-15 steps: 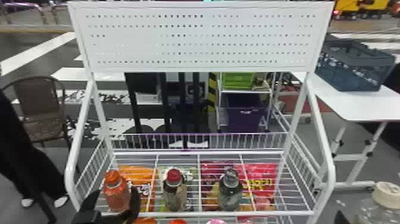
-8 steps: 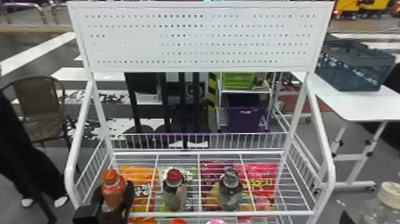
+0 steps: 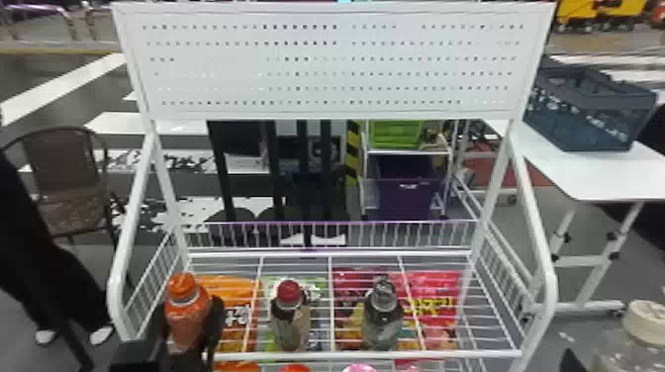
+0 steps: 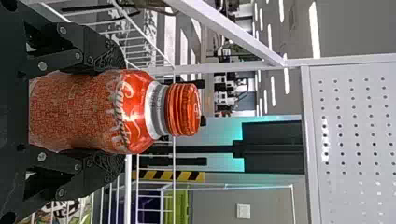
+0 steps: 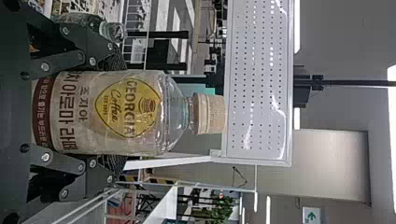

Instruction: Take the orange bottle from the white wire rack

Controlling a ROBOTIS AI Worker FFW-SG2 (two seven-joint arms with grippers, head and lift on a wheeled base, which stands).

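The orange bottle point(image 3: 187, 316) is at the left end of the white wire rack point(image 3: 368, 354), upright, its long axis near vertical and its orange cap pointing up. The left gripper point(image 3: 189, 319) has its jaws closed on the bottle's body, one on each side; whether the base touches the wires I cannot tell. The left wrist view shows closely the pale band under the cap and both jaws against the sides. The head view gives its place in the row: to its right stand a red-capped bottle point(image 3: 291, 319), then a grey-capped bottle point(image 3: 382, 319), both upright and apart, with bright bags point(image 3: 433, 297) seen through the wires. Above spans a perforated white panel point(image 3: 331, 64).

Off the rack's right side, the right gripper point(image 3: 572, 364) grips a clear bottle point(image 3: 633, 346), cap up; the right wrist view shows its yellow label point(image 5: 128, 107) between the closed jaws and the cream cap. Farther back, a white counter point(image 3: 589, 173) bears a dark blue crate point(image 3: 589, 114).
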